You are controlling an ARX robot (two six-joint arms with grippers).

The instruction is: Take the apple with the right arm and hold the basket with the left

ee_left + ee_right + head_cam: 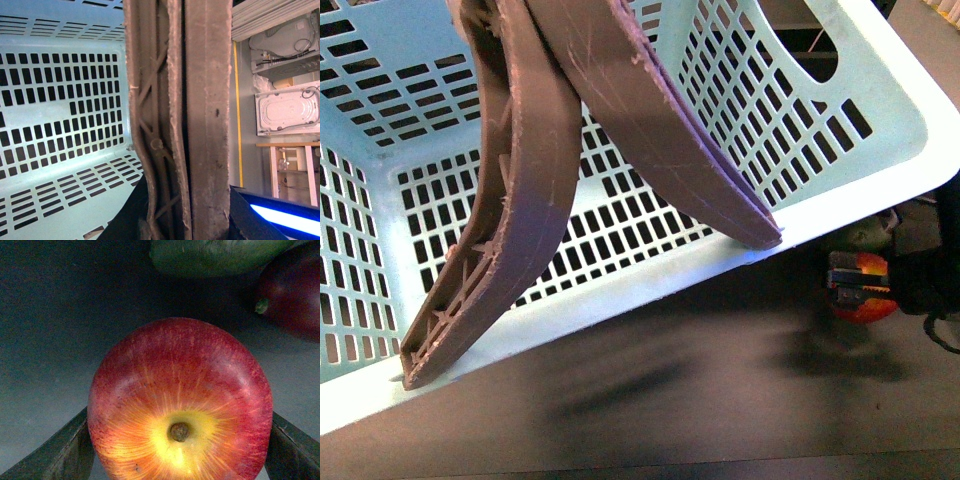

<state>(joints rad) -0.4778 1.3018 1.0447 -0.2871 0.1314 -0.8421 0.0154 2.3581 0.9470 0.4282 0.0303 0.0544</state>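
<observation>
Round red-and-yellow apple [180,400] with dimpled stem hollow is held in the right gripper near the pale turquoise lattice plastic basket [650,290], whose brown swing handles [520,200] stand raised together.

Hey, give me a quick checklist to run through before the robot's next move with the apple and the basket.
1. Round red-and-yellow apple between the jaws of the right gripper: ok, one each side.
2. Apple off the dark table: cannot tell.
3. Both brown curved swing handles inside the left gripper: ok.
4. Pale turquoise slotted plastic basket level: not ok, it hangs tilted.
5. Dark red oblong fruit and dark green fruit apart from apple: ok.
</observation>
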